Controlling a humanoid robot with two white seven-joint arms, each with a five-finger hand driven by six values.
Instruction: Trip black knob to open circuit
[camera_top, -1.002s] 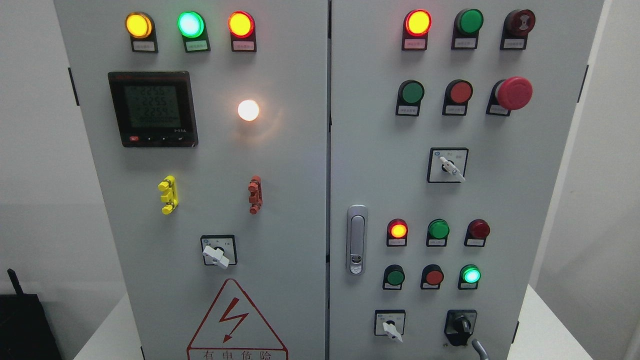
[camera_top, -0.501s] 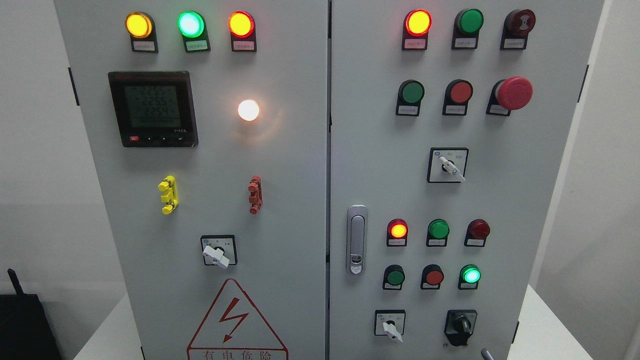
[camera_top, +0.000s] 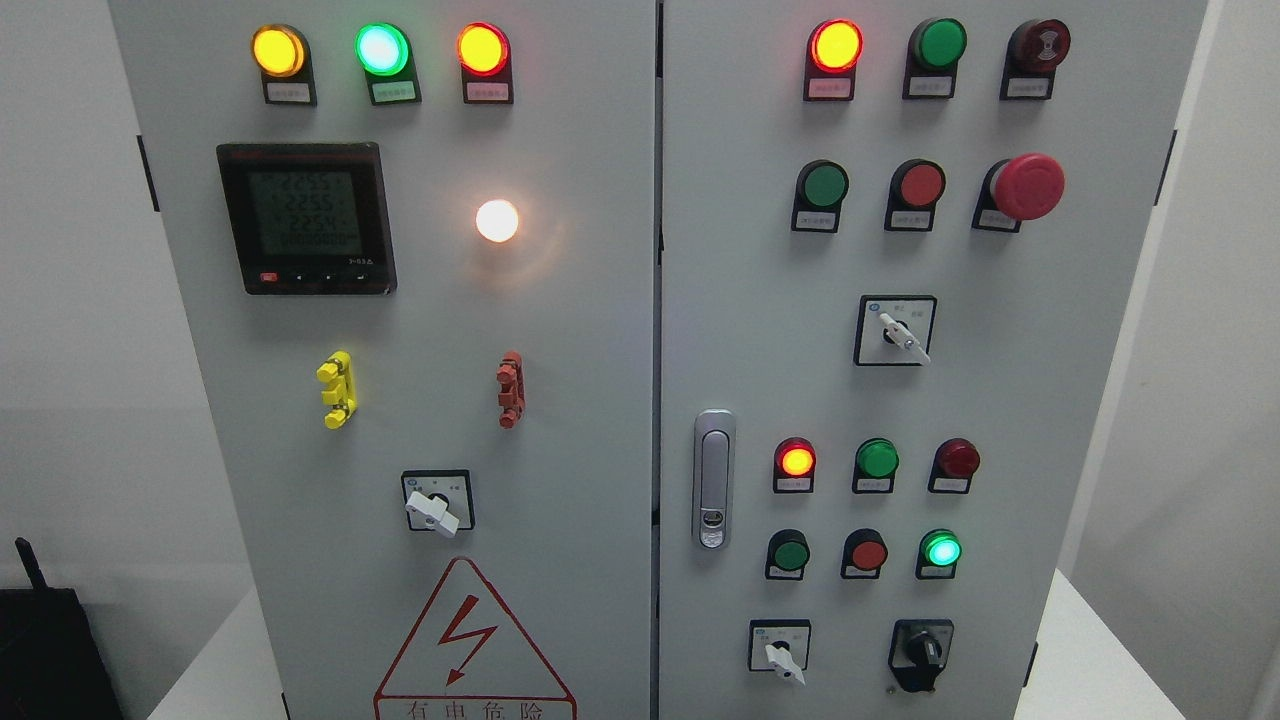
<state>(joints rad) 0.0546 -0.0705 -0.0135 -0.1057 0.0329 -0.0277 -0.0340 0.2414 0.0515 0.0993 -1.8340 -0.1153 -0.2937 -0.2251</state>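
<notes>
head view: the black knob sits at the lower right corner of the grey cabinet, close to its right edge, with a white selector switch just to its left; neither robot hand shows, so their state cannot be told
</notes>
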